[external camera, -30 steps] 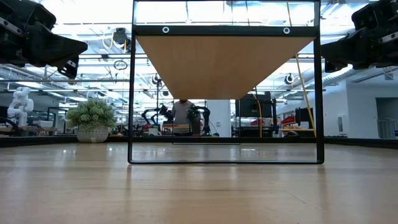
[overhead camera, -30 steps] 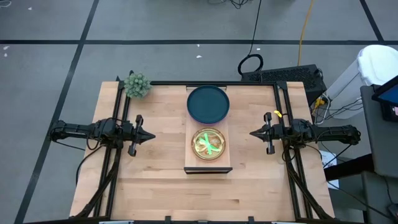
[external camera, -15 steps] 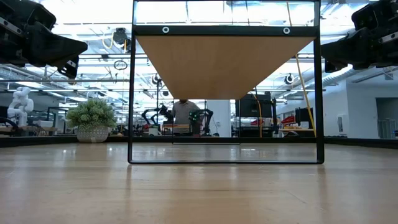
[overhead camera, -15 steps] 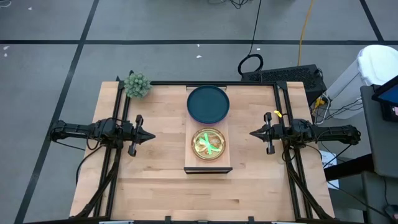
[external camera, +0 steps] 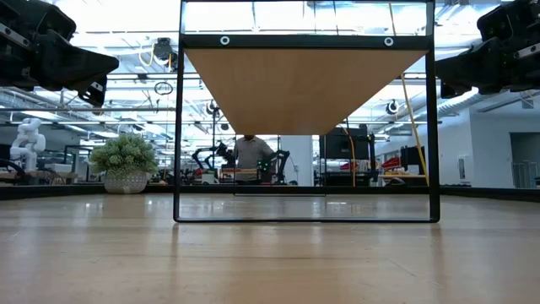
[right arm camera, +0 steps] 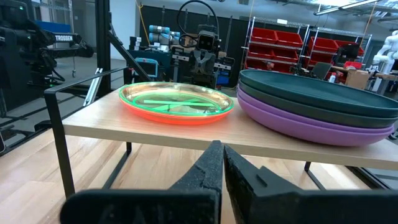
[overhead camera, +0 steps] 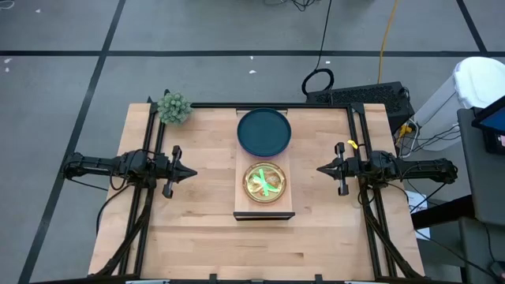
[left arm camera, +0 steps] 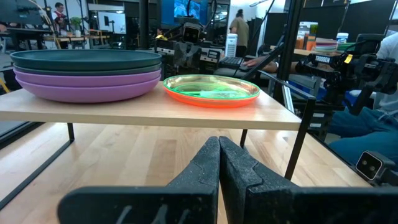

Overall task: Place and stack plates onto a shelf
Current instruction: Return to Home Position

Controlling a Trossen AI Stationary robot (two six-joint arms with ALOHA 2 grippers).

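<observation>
Starting with the counter [overhead camera: 197, 237]: pale wood, carrying the shelf [overhead camera: 264, 210] at its middle, the shelf's long axis running crosswise to the line joining the two arms. Stacked at the shelf's far end: dark teal plates [overhead camera: 264, 132] on top of purple plates [left arm camera: 87, 87], the pile about as wide as the shelf. Sitting on the shelf's near half, just beside that pile: neon green plates [overhead camera: 266, 183] nested over orange plates [left arm camera: 211, 100], exact count within the small pile not readable. With no plate seen off the shelf, stacking judged done, only parking left. Flanking the shelf, roughly level with the small pile: left end effector [overhead camera: 189, 173] off the shelf's left long side, right end effector [overhead camera: 321, 169] off its right long side, each well apart from the shelf, each pointing inward at it, the right one nearer. Both clenched and empty, fingers [left arm camera: 208, 168] pressed together along their length in the wrist views. Judging the coming move: no reach toward the shelf called for, merely settling outward along that crosswise line, away from the shelf's dark legs [left arm camera: 298, 146].
</observation>
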